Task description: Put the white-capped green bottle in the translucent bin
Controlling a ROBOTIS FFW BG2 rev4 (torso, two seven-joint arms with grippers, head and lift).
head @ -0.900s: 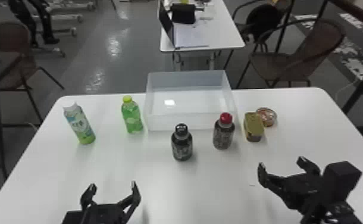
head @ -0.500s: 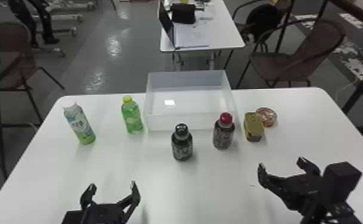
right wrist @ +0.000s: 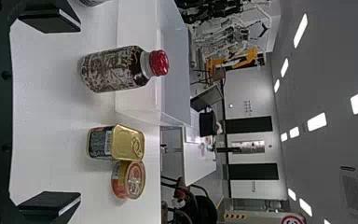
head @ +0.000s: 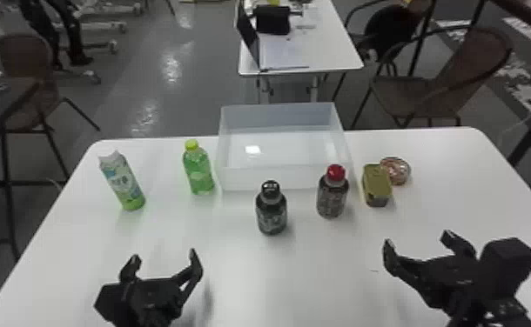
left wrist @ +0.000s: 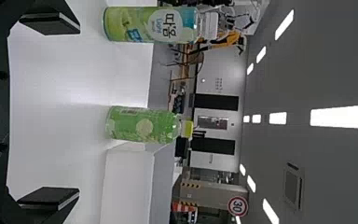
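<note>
Sharing one table [head: 321,278]: four bottles [head: 122,183], two tins [head: 376,180], one bin [head: 243,179]

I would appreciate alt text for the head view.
The white-capped green bottle stands leftmost on a white table, then a yellow-capped bottle beside the translucent bin, a black-capped bottle, red-capped bottle, rectangular can and round can; the left gripper and right gripper, both open, are nearest.

Bin [head: 245,179] | left: bottle pair [head: 122,183] | before: two bottles [head: 271,213] | right: tins [head: 377,185] (adjacent)

Two green bottles [head: 122,181], two dark bottles [head: 271,213] — plus two tins [head: 377,185] and one translucent bin [head: 243,179].
</note>
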